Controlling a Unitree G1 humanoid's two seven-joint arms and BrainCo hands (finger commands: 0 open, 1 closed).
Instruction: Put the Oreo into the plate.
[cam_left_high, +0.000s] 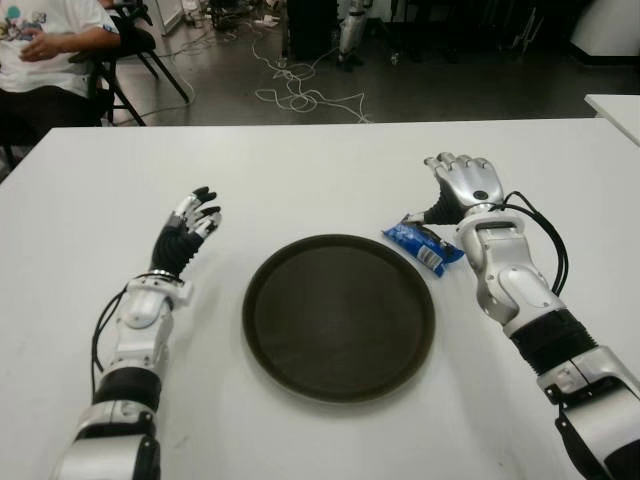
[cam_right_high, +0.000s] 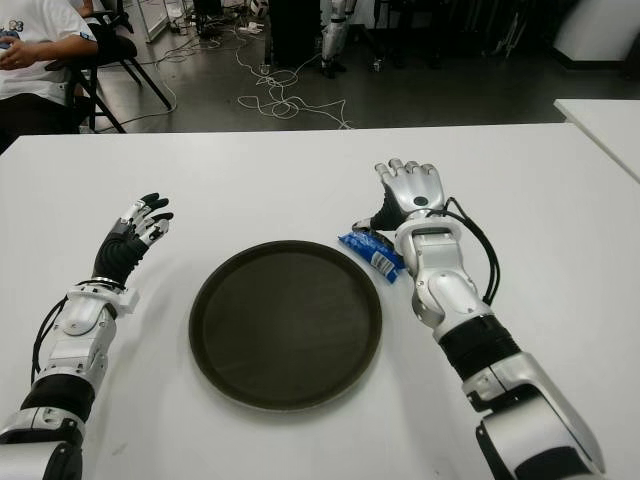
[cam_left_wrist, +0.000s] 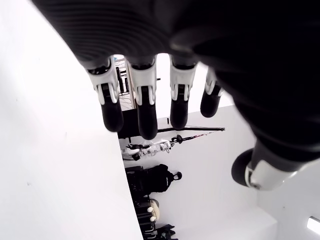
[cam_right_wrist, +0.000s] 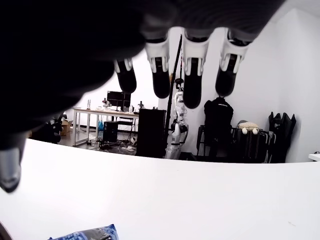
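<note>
A blue Oreo packet (cam_left_high: 423, 244) lies flat on the white table (cam_left_high: 300, 170), just off the upper right rim of the round dark plate (cam_left_high: 340, 318). Nothing lies in the plate. My right hand (cam_left_high: 462, 185) sits directly right of the packet, palm down, fingers spread and holding nothing; its thumb reaches toward the packet's far end. In the right wrist view the fingers (cam_right_wrist: 192, 75) hang straight, with a corner of the packet (cam_right_wrist: 87, 233) below them. Left of the plate, my left hand (cam_left_high: 190, 228) shows with relaxed fingers (cam_left_wrist: 142, 107) and nothing in it.
A person (cam_left_high: 45, 45) sits on a chair beyond the table's far left corner. Loose cables (cam_left_high: 300, 95) trail on the floor behind the table. A second white table (cam_left_high: 615, 108) shows at the far right.
</note>
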